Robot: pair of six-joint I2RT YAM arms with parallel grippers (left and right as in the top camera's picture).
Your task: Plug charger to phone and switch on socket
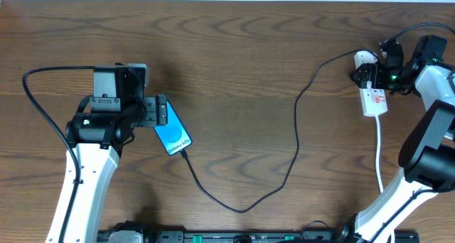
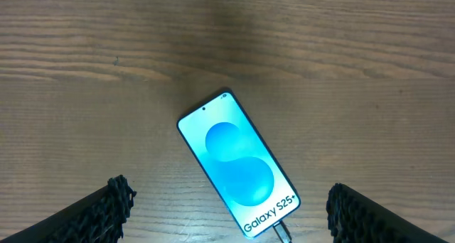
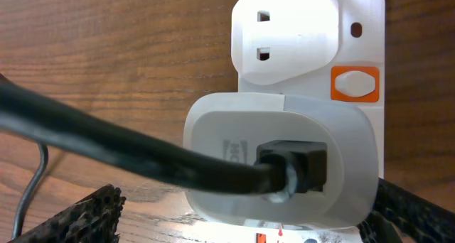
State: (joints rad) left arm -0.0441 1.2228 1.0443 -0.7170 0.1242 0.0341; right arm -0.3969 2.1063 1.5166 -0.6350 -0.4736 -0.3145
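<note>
The phone (image 1: 173, 133) lies on the table, blue screen up; in the left wrist view (image 2: 238, 168) the "Galaxy S25+" text is at its near end. The charger cable (image 1: 295, 122) has its small plug (image 2: 283, 234) in the phone's near end and loops across the table to the white socket strip (image 1: 375, 101). My left gripper (image 1: 161, 114) is open above the phone, a finger on each side (image 2: 227, 193). My right gripper (image 1: 370, 76) is open over the strip, straddling the white adapter (image 3: 281, 165) that the black cable enters. An orange switch (image 3: 354, 84) sits beside an empty outlet.
The strip's white cord (image 1: 380, 154) runs down toward the table's front edge next to the right arm base. A thick black robot cable (image 1: 32, 94) loops at the far left. The table (image 1: 234, 51) is dark wood.
</note>
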